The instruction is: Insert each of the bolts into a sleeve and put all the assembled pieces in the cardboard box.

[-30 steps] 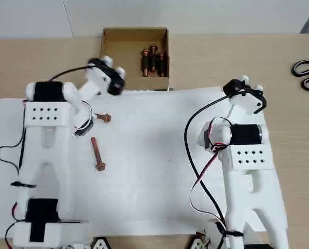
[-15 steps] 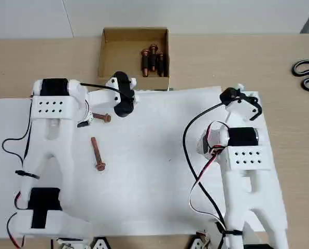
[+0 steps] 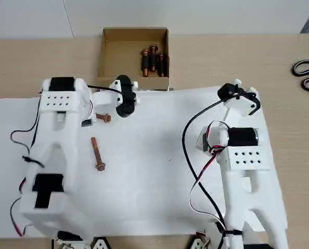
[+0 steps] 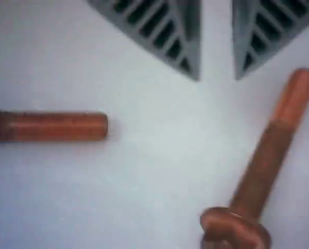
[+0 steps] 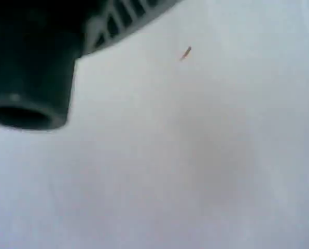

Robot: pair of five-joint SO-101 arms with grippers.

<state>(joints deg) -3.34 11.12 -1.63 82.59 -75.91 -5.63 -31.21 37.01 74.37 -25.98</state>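
Note:
Two copper bolts lie on the white foam sheet (image 3: 154, 171): a long bolt (image 3: 97, 154) and a shorter bolt (image 3: 103, 118) partly under the left arm. My left gripper (image 4: 216, 72) hangs just over them, slightly open with nothing between its grey fingers. One bolt (image 4: 51, 127) lies off to its side. The other bolt (image 4: 268, 161) points its tip close to one finger. My right gripper (image 3: 241, 101) stays at the sheet's far right corner, shut on a dark hollow sleeve (image 5: 30, 67) beside its ribbed finger (image 5: 128, 15). The cardboard box (image 3: 100, 52) holds several assembled pieces (image 3: 153, 59).
Scissors (image 3: 307, 73) lie on the wooden table at the far right. The left arm's black wrist camera (image 3: 124, 97) sits just in front of the box. Cables trail from both arms over the sheet.
The left arm has shifted slightly right. The right arm has shifted slightly left, still holding the sleeve.

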